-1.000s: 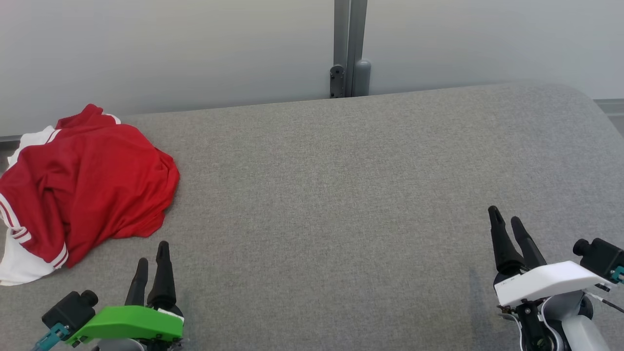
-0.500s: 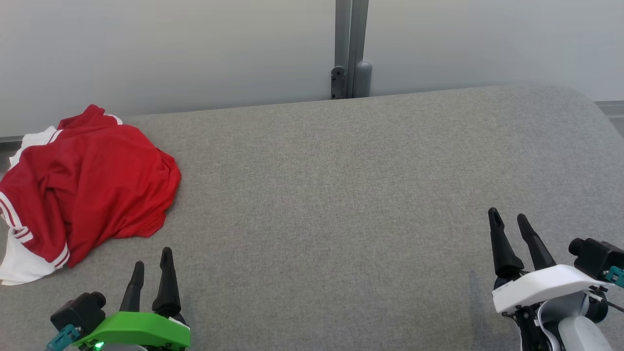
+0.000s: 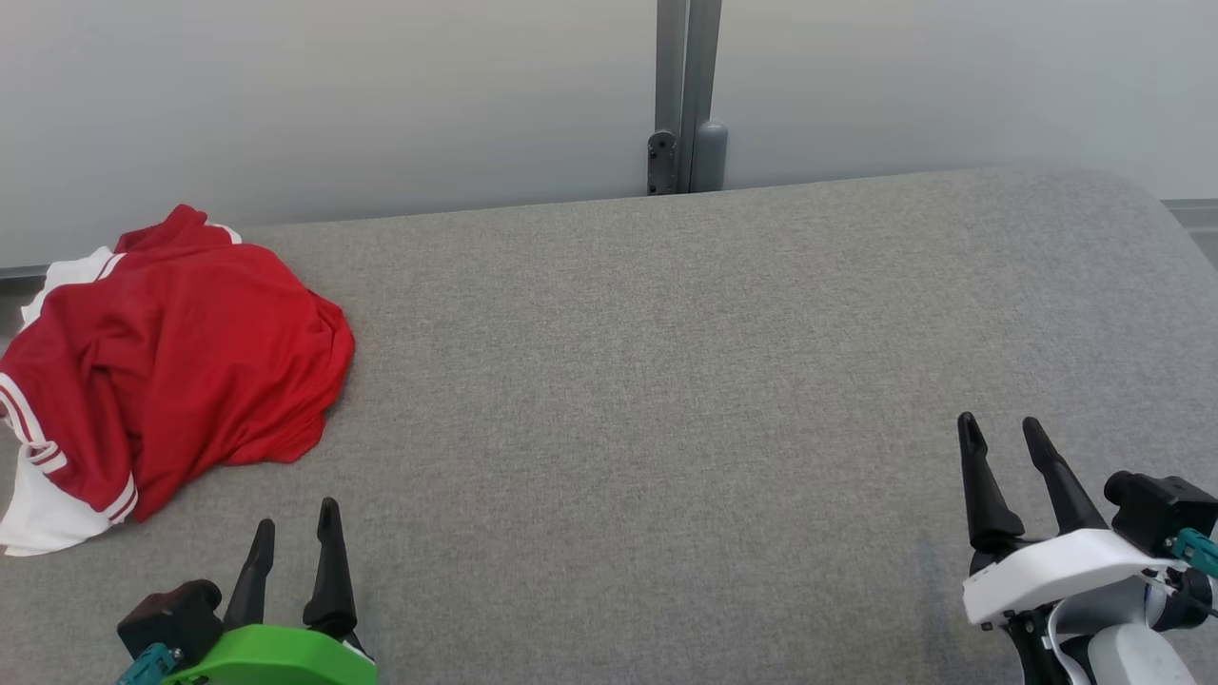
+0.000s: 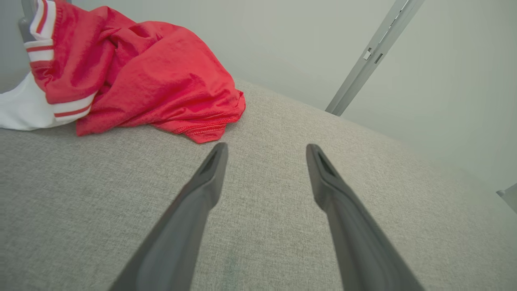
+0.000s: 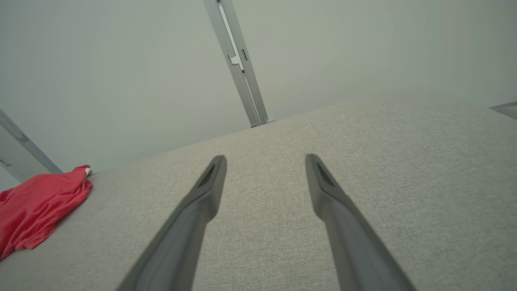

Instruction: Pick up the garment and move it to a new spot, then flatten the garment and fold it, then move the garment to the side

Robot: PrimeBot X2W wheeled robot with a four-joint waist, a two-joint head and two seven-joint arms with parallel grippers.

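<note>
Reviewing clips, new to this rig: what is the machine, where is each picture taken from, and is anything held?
A two-armed robot. The wide picture is from its head camera, looking down at a grey padded surface. Its left gripper, green-covered, shows lower left; its right gripper, white-covered, lower right. The other two pictures come from wrist cameras looking along each gripper's two dark fingers. A crumpled red and white garment lies at the surface's left side. Both grippers are open and empty.
</note>
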